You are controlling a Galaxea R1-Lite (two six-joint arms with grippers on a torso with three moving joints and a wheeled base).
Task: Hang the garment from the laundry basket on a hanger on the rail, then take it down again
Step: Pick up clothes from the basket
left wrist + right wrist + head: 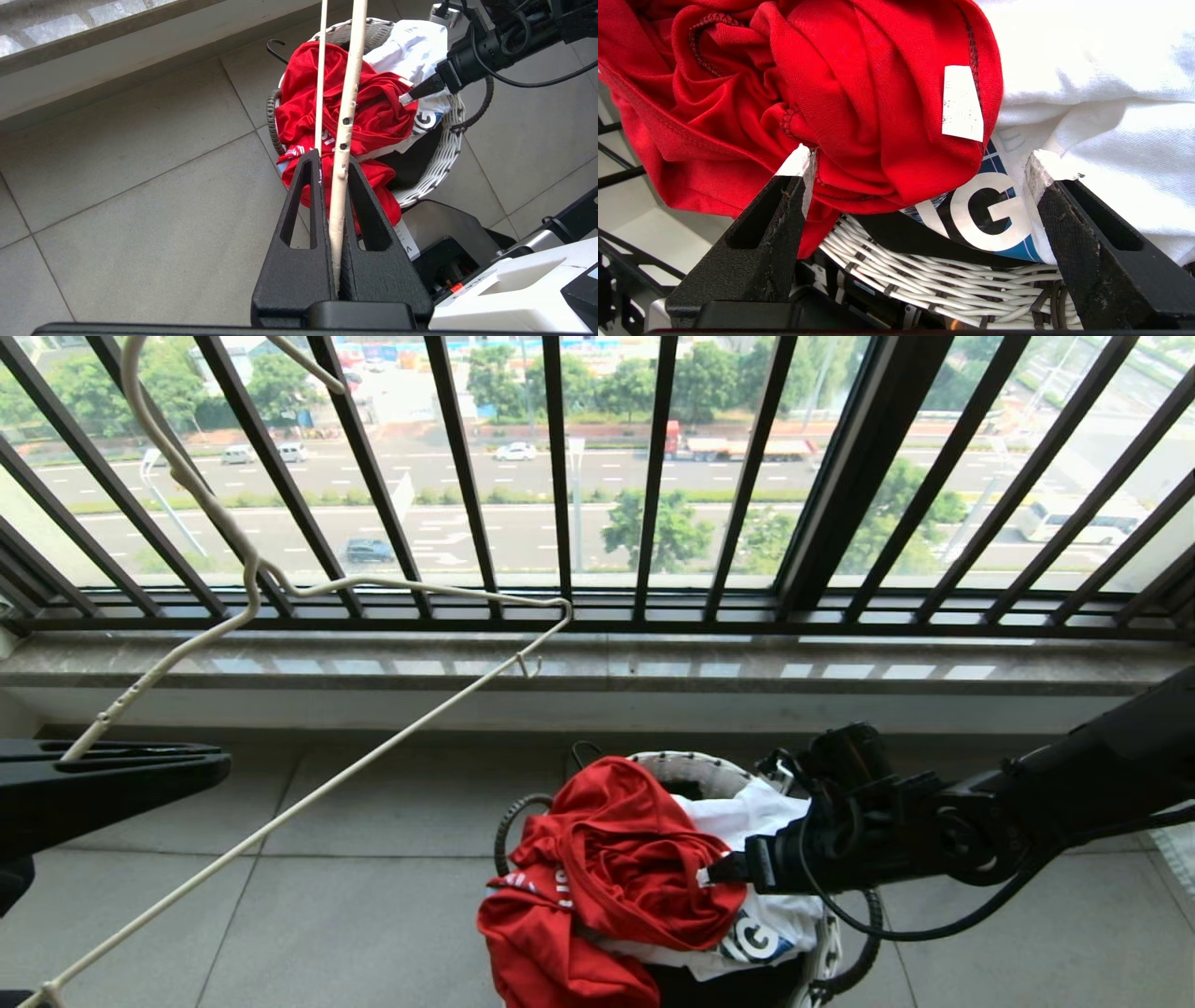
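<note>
Two grippers at work over the laundry basket (709, 767).
Left gripper (334, 163), raised at the left, is clamped on the hanger (308, 793); right gripper (920, 161) reaches in from the right, jaws wide, tips over the red garment (607, 859) and white cloth heaped in the basket.

- Daylight pours in through the barred window (597, 476); the street beyond is bright, washed pale towards the upper right.
- The stone sill (597, 663) carries pale glints between faint shadows of the bars.
- The floor tiles (373, 896) lie in soft, even light, with no hard shadows.
- The bars fan outward towards the head view's edges, a wide-lens bend.
- The red garment (831, 93) glows strongly up close, weave and stitching sharp; the white cloth (1101, 70) beside it is near blown out.
- The black left tool (334, 186), seen close, reads as flat dark mass with little detail.
</note>
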